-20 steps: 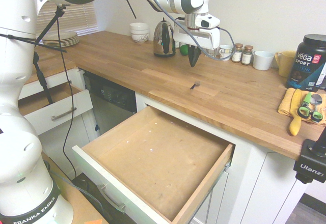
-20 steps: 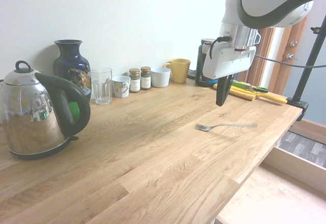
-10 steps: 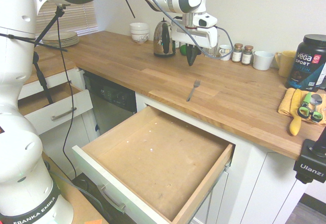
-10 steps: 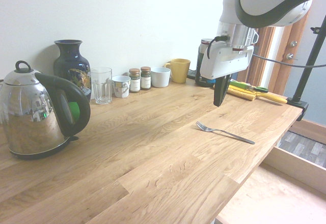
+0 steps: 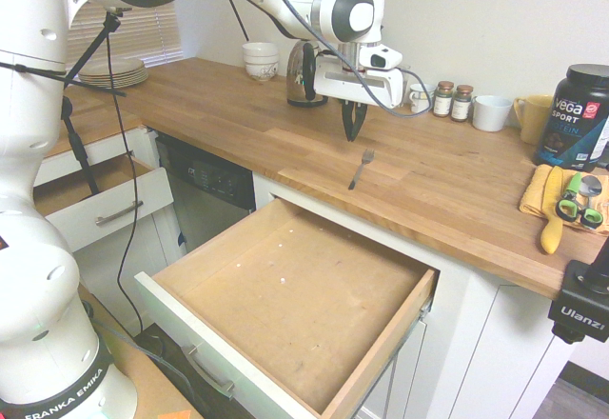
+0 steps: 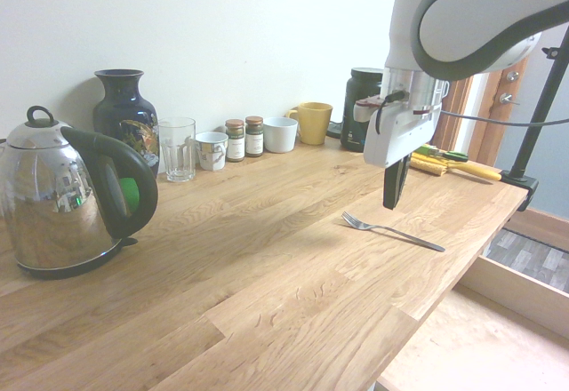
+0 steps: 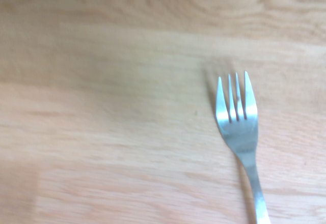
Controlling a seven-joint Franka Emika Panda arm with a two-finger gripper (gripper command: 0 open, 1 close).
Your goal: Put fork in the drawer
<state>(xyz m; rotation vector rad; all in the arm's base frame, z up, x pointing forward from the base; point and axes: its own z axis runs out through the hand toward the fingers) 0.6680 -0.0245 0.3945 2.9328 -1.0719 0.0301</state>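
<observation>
The small silver fork [image 5: 360, 169] lies flat on the wooden countertop [image 5: 228, 114], its handle pointing toward the counter's front edge. It also shows in the second exterior view as the fork [image 6: 391, 229] and close up in the wrist view as the fork [image 7: 238, 132]. My gripper [image 5: 353, 134] hangs shut and empty well above the counter, a little behind the tines; in the second exterior view the gripper [image 6: 390, 203] points straight down beside the fork's head. The wide drawer [image 5: 381, 352] stands pulled open below the counter, its brown bottom bare.
A kettle [image 5: 306, 73], bowls [image 5: 260, 60], spice jars [image 5: 453, 101], cups [image 5: 492, 112] and a black tub [image 5: 577, 116] line the back of the counter. A yellow cloth with a yellow-handled utensil [image 5: 554, 219] lies at the right. A smaller drawer [image 5: 105, 211] is open at the left.
The fork dropped from a hovering, tilted pose onto the counter a second ago and now lies still. My shut gripper has moved lower, toward the fork's tines.
</observation>
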